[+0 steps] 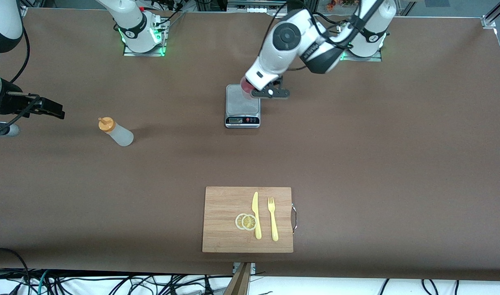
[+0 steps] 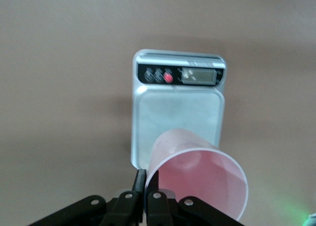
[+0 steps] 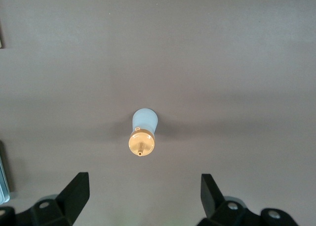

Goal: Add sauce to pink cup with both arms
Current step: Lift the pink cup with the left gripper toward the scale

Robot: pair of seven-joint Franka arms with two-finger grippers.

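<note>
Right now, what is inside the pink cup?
Nothing: the pink cup, gripped by the left gripper above the kitchen scale, shows a bare pink inside. No sauce.

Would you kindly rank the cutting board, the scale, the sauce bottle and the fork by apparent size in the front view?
1. cutting board
2. scale
3. fork and sauce bottle: alike in length, so unranked; the bottle is bulkier.

Brown table (image 1: 356, 155) with sauce bottle (image 1: 116, 131), scale (image 1: 242, 105), cutting board (image 1: 225, 221)

Front cam high, facing robots across desk (image 1: 356, 155); wrist cams look down close, sharing scale (image 1: 242, 105) (image 2: 177, 112), bottle (image 1: 115, 132) (image 3: 143, 132).
</note>
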